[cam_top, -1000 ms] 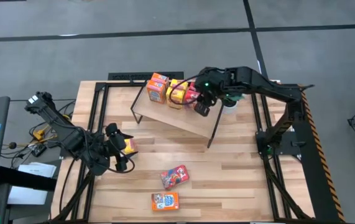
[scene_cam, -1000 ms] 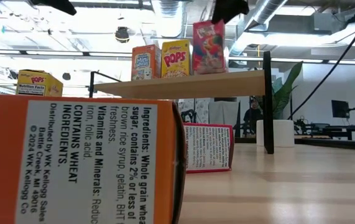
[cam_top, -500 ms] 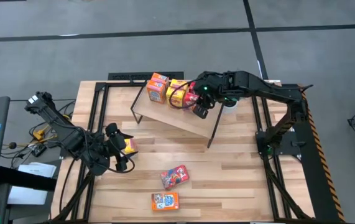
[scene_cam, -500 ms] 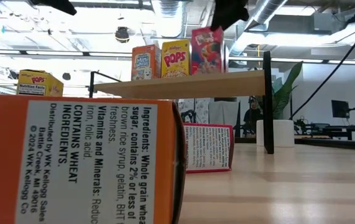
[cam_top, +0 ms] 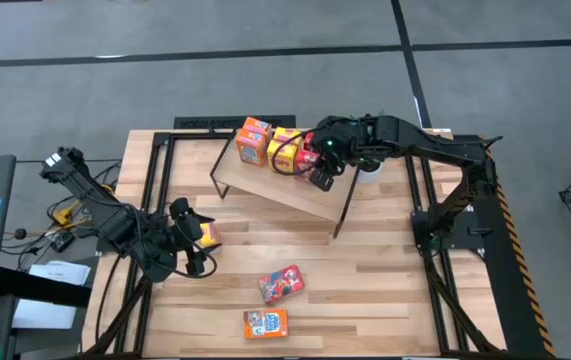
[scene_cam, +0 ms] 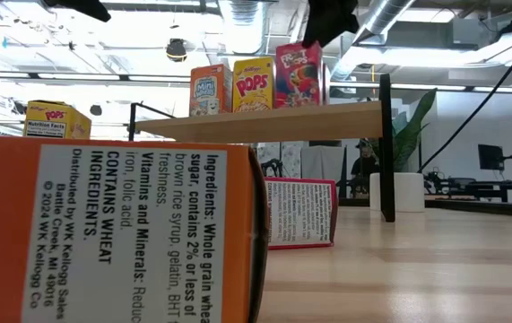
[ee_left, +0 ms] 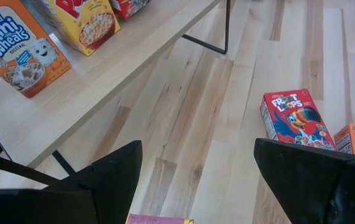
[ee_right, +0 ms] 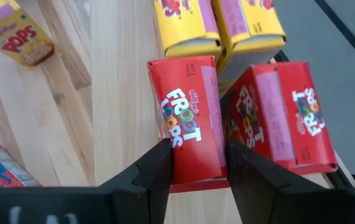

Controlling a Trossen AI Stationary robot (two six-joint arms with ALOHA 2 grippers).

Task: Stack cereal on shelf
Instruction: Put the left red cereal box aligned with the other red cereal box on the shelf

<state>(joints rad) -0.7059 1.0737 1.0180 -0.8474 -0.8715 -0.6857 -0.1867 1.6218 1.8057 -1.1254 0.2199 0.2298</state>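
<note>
right gripper (ee_right: 197, 163) clamping red froot loops box (ee_right: 186, 121) on shelf (cam_top: 295, 188), second red box (ee_right: 283, 118) touching, left gripper (ee_left: 196, 165) wide open, empty

High view overhead; low view table-level; both show shelf (cam_top: 283, 187).

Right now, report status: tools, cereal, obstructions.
Right tool shut on red Froot Loops cardboard box, at light-wood shelf. Left tool open, empty. Second red box close alongside.

Near orange box (scene_cam: 103, 233) cropped, sharp
</note>
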